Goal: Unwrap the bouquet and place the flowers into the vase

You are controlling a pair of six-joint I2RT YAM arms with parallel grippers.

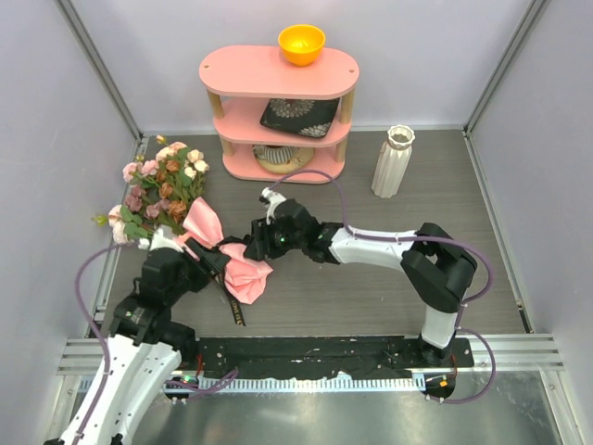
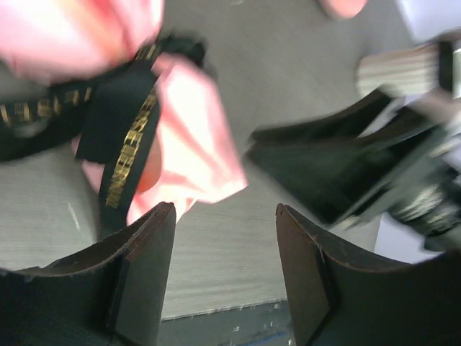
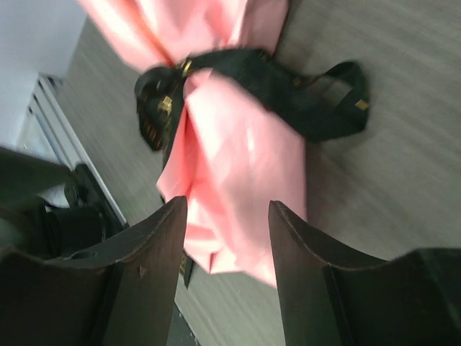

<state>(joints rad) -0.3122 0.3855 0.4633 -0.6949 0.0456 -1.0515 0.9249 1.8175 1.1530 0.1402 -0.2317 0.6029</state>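
The bouquet lies on the left of the table, its flowers (image 1: 162, 185) pointing to the far left. Its salmon-pink wrapping paper (image 1: 227, 255) is tied with a black ribbon (image 1: 229, 292) lettered in gold. My left gripper (image 1: 206, 267) hovers at the paper's near left side. It stands open (image 2: 225, 216), with only bare table between its fingers, and the paper (image 2: 198, 144) and ribbon (image 2: 122, 133) just ahead. My right gripper (image 1: 259, 243) comes in from the right, open (image 3: 225, 216) over the paper's loose end (image 3: 230, 166). The knot (image 3: 162, 94) lies beyond. The white ribbed vase (image 1: 392, 162) stands upright at the far right.
A pink three-tier shelf (image 1: 278, 74) stands at the back centre. An orange bowl (image 1: 301, 44) sits on top of it and a dark patterned plate (image 1: 298, 116) on the middle tier. White walls close the left, back and right. A metal rail (image 1: 315, 357) runs along the near edge.
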